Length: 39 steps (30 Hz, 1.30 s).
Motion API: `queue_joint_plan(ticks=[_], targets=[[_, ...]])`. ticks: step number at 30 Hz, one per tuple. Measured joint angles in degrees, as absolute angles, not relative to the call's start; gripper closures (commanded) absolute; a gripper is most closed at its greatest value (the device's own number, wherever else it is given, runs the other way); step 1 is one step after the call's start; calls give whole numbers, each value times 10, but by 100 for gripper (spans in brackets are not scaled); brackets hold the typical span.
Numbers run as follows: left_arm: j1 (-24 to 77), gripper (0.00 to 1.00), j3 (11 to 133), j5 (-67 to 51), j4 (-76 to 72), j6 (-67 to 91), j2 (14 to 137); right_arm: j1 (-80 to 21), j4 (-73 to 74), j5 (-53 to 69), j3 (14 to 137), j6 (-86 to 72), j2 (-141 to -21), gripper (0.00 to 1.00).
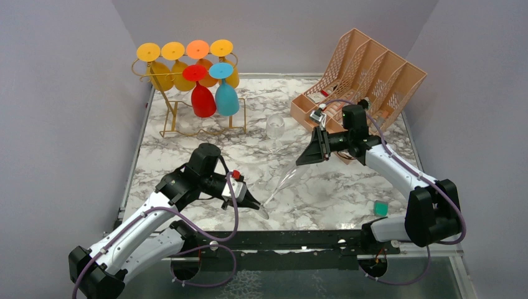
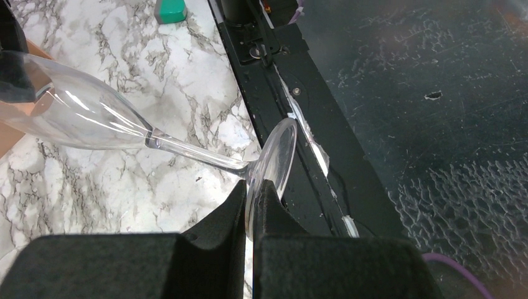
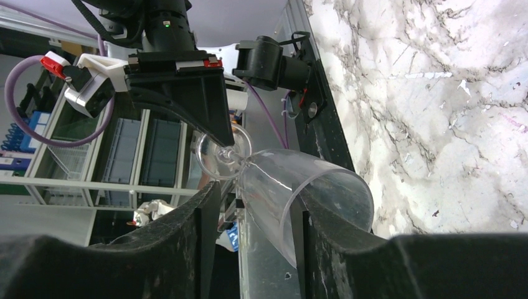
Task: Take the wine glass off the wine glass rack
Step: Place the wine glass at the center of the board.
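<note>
A clear wine glass [image 1: 287, 179] lies slanted in the air between my two arms, off the gold wire wine glass rack [image 1: 168, 115] at the back left. My left gripper [image 1: 255, 204] is shut on the rim of the glass's round foot [image 2: 277, 156]. My right gripper [image 1: 306, 159] straddles one wall of the bowl [image 3: 292, 193]. Its jaws stand open: there is a gap on one side and the bowl's rim rests against the other finger [image 3: 311, 230]. On the rack hang red [image 1: 203, 99], blue [image 1: 226, 96] and several yellow and orange glasses.
A second clear glass [image 1: 274, 128] stands upright on the marble table mid-back. A peach lattice file organizer [image 1: 367, 68] fills the back right corner, close behind my right arm. A small green block [image 1: 380, 208] lies near the right base. The black front rail [image 1: 299, 240] runs below the glass's foot.
</note>
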<state>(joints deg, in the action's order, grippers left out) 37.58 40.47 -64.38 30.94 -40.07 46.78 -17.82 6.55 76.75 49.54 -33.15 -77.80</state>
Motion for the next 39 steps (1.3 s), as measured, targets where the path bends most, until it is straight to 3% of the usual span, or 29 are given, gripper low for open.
queue_joint_plan(ticks=[4,8,15,19,28,36,39], targets=[[376,100,404,-643,310,-399,467,-179,68,767,495,-328,-778,80],[377,100,402,-643,316,-399,461,-179,78,777,496,-331,-776,98],[377,76,390,-630,323,-405,458,-179,94,777,496,-353,-768,99],[371,52,378,-595,325,-388,453,-180,96,766,496,-355,-750,99],[367,17,371,-558,299,-371,428,-196,120,733,496,-345,-734,99],[367,1,368,-545,283,-357,404,-199,168,692,506,-318,-729,99],[367,1,366,-545,258,-342,395,-201,181,657,507,-301,-728,99]])
